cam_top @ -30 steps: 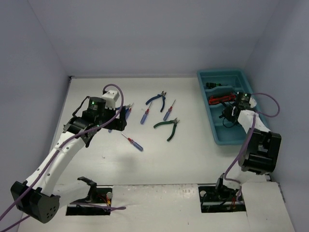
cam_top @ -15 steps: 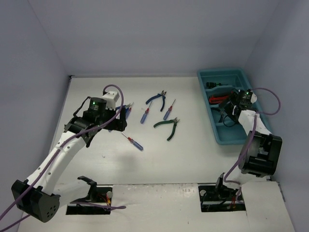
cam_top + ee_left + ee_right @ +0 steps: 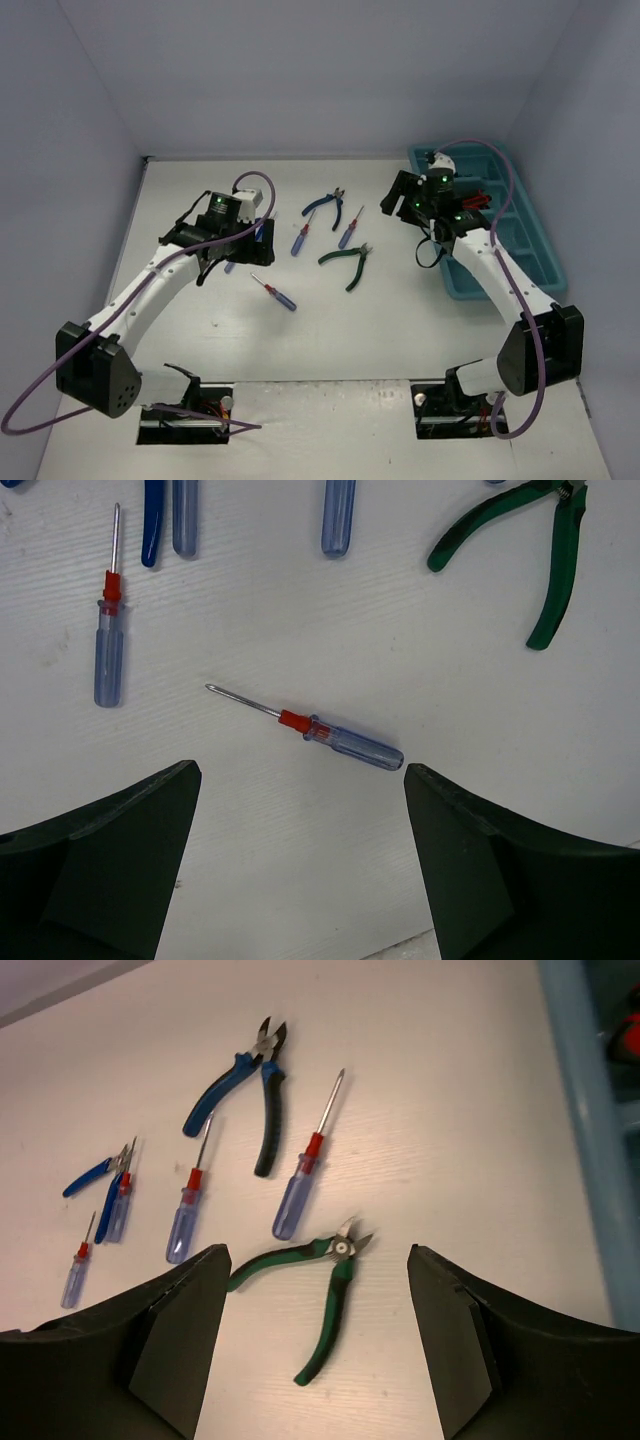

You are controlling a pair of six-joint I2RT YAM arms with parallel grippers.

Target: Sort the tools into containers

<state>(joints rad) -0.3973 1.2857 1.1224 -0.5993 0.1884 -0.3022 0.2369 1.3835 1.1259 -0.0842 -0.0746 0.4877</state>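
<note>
Several tools lie on the white table: blue pliers (image 3: 325, 207), two blue-handled screwdrivers (image 3: 300, 238) (image 3: 350, 228), green pliers (image 3: 348, 262) and a lone screwdriver (image 3: 275, 293). My left gripper (image 3: 240, 248) hovers open above that lone screwdriver (image 3: 330, 735), which lies just ahead of its fingers (image 3: 120, 860). My right gripper (image 3: 403, 197) hangs open left of the teal tray (image 3: 500, 285), empty, looking down on the green pliers (image 3: 320, 1290). The blue pliers (image 3: 245, 1085) and screwdrivers (image 3: 305, 1175) (image 3: 188, 1210) lie beyond them. Red-black tools (image 3: 470, 200) rest in the tray.
A small pair of blue pliers (image 3: 100, 1180) and a short screwdriver (image 3: 75, 1265) lie under the left arm. The tray rim (image 3: 585, 1110) runs along the right. Purple walls enclose the table on three sides, and the arm bases (image 3: 465, 395) sit at the near edge.
The right gripper opened inside the tray, then swung out leftward over the table toward the green pliers. The left arm shifted a little right and farther in, still open.
</note>
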